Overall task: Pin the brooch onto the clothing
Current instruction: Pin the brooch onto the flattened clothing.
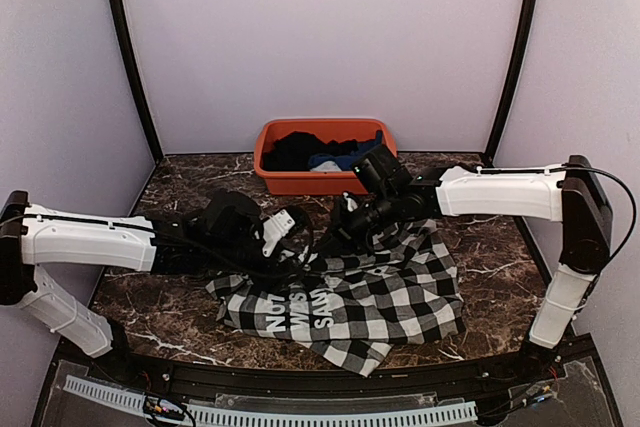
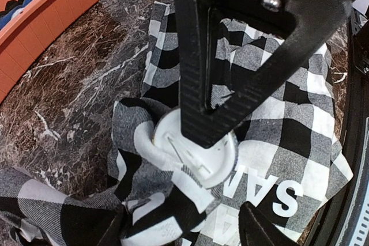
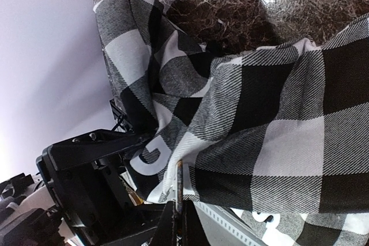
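Note:
The clothing [image 1: 350, 297], a black-and-white check shirt with white block letters, lies crumpled on the marble table. My right gripper [image 1: 345, 230] is shut on the brooch [image 2: 196, 148], a round white disc. Its back and thin pin face the left wrist camera, just above the shirt's lettering. In the right wrist view the brooch [image 3: 180, 185] shows edge-on between the closed fingertips, against a raised fold of the clothing [image 3: 259, 125]. My left gripper [image 2: 184, 231] is open, fingers well apart. A bunched fold of the shirt lies between them, right below the brooch.
An orange bin [image 1: 268, 179] at the back of the table holds black and blue garments. Its wall [image 2: 34, 27] shows at the upper left of the left wrist view. Both arms meet over the shirt's upper edge, close together.

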